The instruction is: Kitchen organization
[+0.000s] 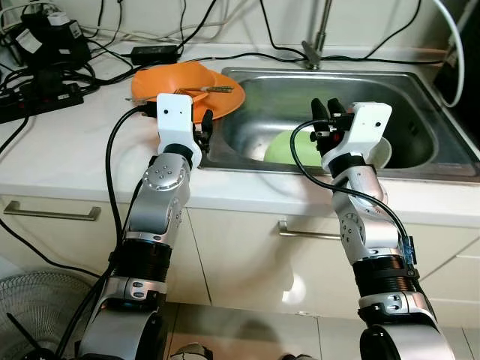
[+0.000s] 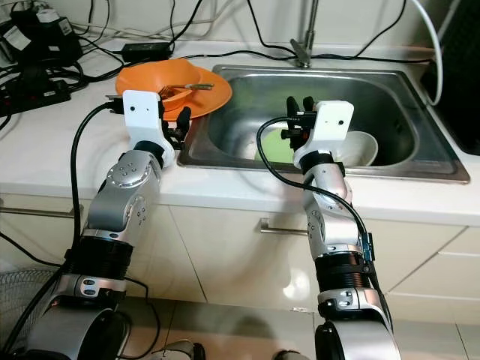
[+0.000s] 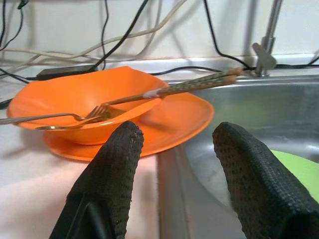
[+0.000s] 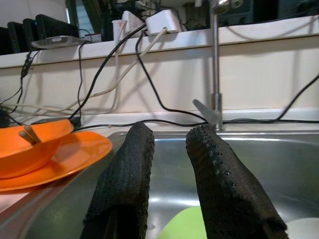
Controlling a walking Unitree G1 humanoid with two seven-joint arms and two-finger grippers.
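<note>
We are holding our left gripper (image 3: 174,164) just short of the orange plate (image 1: 225,97), its fingers released and spread, gripping nothing. The orange bowl (image 3: 75,107) is sitting on that plate on the tabletop (image 1: 67,150), right beside the sink (image 1: 420,142), and a fork (image 3: 75,118) and a pair of chopsticks (image 3: 199,83) are resting in it. Our right gripper (image 4: 172,179) is hovering over the sink basin, fingers slightly parted and empty, above a green plate (image 1: 289,150) and a white bowl (image 2: 360,148).

We judge the step in hand to be reaching for the orange stack. To do it well, we are probably best off approaching low and level, closing on the plate's near rim so the bowl and utensils do not tip.

The chopsticks' long axis is running from inside the bowl out over its rim, their far ends pointing toward the sink and the faucet (image 1: 319,34). The fork's tines are lying inside the bowl with its handle running the opposite way, away from the sink.
</note>
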